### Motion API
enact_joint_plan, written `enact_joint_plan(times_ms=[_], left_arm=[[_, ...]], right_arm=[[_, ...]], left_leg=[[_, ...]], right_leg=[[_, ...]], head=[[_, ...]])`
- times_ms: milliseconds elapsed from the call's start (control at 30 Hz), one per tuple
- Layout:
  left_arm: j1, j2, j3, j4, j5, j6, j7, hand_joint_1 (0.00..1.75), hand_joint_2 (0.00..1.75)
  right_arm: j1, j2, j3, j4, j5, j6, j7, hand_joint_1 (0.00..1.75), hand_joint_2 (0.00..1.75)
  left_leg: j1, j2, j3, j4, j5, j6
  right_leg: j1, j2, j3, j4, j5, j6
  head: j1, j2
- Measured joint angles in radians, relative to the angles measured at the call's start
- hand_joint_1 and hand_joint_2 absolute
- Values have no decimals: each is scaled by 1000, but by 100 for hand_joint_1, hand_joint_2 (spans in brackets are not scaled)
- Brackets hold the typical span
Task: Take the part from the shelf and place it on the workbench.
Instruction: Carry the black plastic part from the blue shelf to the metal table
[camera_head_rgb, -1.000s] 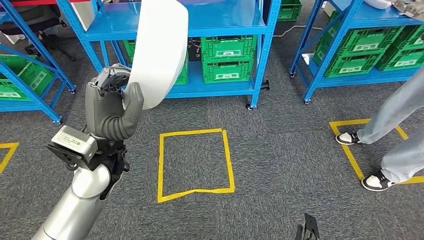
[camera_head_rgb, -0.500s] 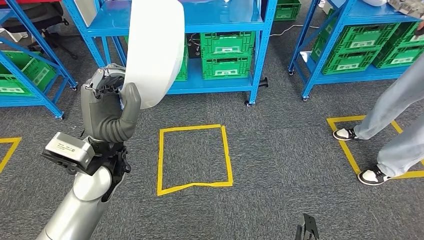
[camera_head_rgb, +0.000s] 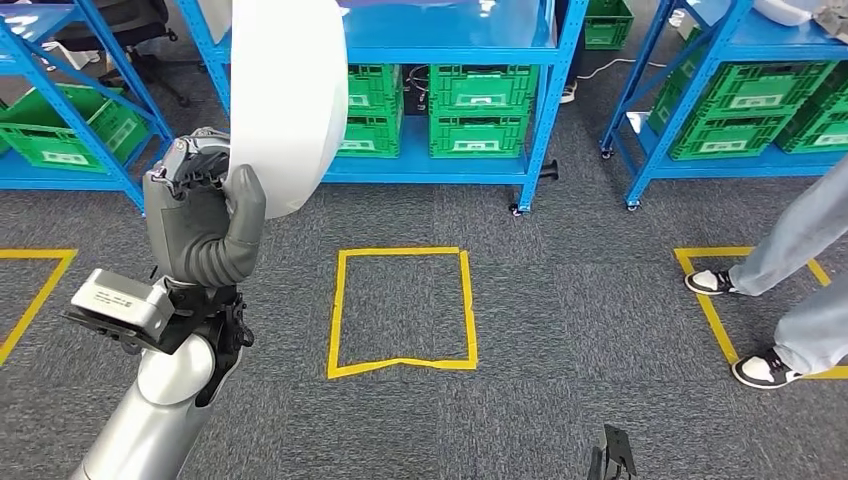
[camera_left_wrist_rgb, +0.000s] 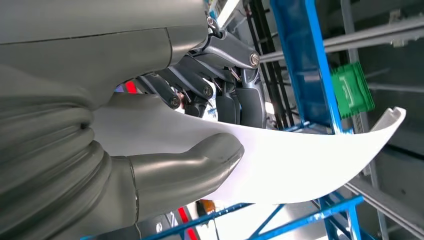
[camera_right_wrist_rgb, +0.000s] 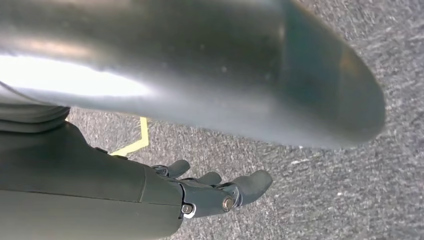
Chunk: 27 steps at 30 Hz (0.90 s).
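Head view: left hand (camera_head_rgb: 200, 225) fingers pinch white part (camera_head_rgb: 285, 100); right hand (camera_right_wrist_rgb: 210, 192) fingers spread, nothing held.

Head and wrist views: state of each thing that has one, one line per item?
left hand: grips the white part, thumb over its edge
white part: held, raised in front of the shelves
right hand: holds nothing, fingers apart, hangs above carpet
green crates: on the blue shelf's lower level
person: standing at a yellow floor square

The right hand (camera_right_wrist_rgb: 220, 192) is seen above grey carpet (camera_right_wrist_rgb: 350, 190), fingers (camera_right_wrist_rgb: 252, 184) loosely extended with nothing held; a strip of yellow tape (camera_right_wrist_rgb: 135, 142) is laid on the carpet nearby
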Motion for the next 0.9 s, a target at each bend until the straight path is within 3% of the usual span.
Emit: enact_joint_plan(times_ms=[33, 100, 167, 200, 233, 267, 300, 333, 400, 467, 533, 600, 667, 733, 767, 800, 900], left_arm=[[0, 0, 1, 0, 0, 0, 0, 175, 175], [-1, -1, 4, -1, 0, 0, 0, 175, 175], [-1, -3, 5, -1, 0, 0, -1, 175, 175], [0, -4, 5, 0, 0, 0, -1, 175, 175], [1, -5, 5, 2, 0, 0, -1, 175, 175], [3, -5, 5, 3, 0, 0, -1, 175, 175], [3, -5, 5, 5, 0, 0, -1, 175, 175], [4, -5, 5, 6, 0, 1, -1, 175, 175], [3, -6, 5, 8, 0, 1, -4, 175, 175], [1, -8, 5, 10, -1, 1, -8, 175, 175], [1, -8, 5, 10, -2, 4, -10, 175, 175], [0, -6, 5, 10, -2, 6, -11, 175, 175], [-1, -6, 6, 10, -2, 7, -12, 175, 175], [1, -7, 6, 10, -3, 7, -13, 175, 175], [3, -7, 5, 11, -3, 7, -13, 175, 175], [4, -6, 5, 10, -3, 7, -13, 175, 175], [4, -7, 5, 9, -5, 7, -13, 175, 175]], right_arm=[[-1, 0, 0, 0, 0, 0, -1, 0, 0], [-1, 0, 0, 0, 0, 1, -2, 0, 0], [2, -1, 0, 0, 0, 1, -2, 0, 0], [3, -2, 0, 0, 0, 1, -2, 0, 0], [4, -3, 0, 0, 0, 1, -2, 0, 0], [5, -3, 0, 0, 2, 1, -2, 0, 0], [5, -3, 0, 0, 3, 1, -2, 0, 0], [4, -3, 0, 0, 6, 0, -3, 0, 0], [3, -3, 0, 0, 11, -1, -6, 0, 0], [3, -4, 1, 0, 17, -3, -8, 0, 0], [3, -2, 1, 0, 23, -4, -8, 0, 0], [1, -1, 1, 0, 28, -5, -8, 0, 0], [3, -1, 2, 0, 31, -7, -8, 0, 0], [8, -1, 2, 0, 32, -10, -8, 0, 0], [10, -1, 2, 0, 32, -11, -8, 0, 0], [11, -1, 2, 0, 32, -11, -8, 0, 0], [10, -1, 2, 0, 32, -12, -8, 0, 0]], left_leg=[[1, -9, -2, -2, 6, 7], [4, -26, -6, -7, 21, 21], [6, -44, -16, -8, 31, 30], [4, -54, -22, -6, 35, 32], [3, -65, -28, -4, 39, 33], [2, -77, -33, -2, 41, 32], [2, -90, -38, 2, 43, 31], [2, -102, -42, 6, 45, 30], [1, -125, -51, 15, 47, 24], [2, -144, -61, 19, 52, 13], [4, -159, -68, 16, 59, -1], [1, -127, -82, 38, 42, -12], [1, -72, -128, 142, -20, -22], [8, -52, -185, 275, -79, -31], [12, -49, -195, 303, -84, -34], [14, -46, -182, 288, -69, -36], [13, -7, -62, 81, 13, -32]], right_leg=[[-2, -1, -1, 0, 0, 7], [-6, 29, -15, 32, -30, 19], [-6, 73, -62, 146, -101, 24], [-5, 83, -91, 215, -134, 24], [-3, 87, -111, 267, -152, 23], [-1, 89, -113, 280, -149, 20], [0, 92, -95, 253, -129, 17], [0, 102, -59, 191, -98, 12], [-1, 141, 14, 60, -58, 2], [1, 160, 37, 9, -54, -5], [1, 139, 36, 4, -46, -12], [-4, 117, 38, -4, -39, -24], [-7, 93, 36, -8, -35, -32], [-7, 66, 32, -7, -34, -33], [-7, 53, 31, -7, -33, -32], [-8, 41, 31, -6, -33, -32], [-6, 9, 33, -3, -35, -24]], head=[[0, 0], [1, 0], [6, 0], [8, 0], [8, 0], [9, 0], [9, 0], [9, 0], [8, 0], [8, 0], [9, 0], [5, 0], [-2, 0], [-5, 0], [-6, 0], [-6, 0], [-6, 0]])
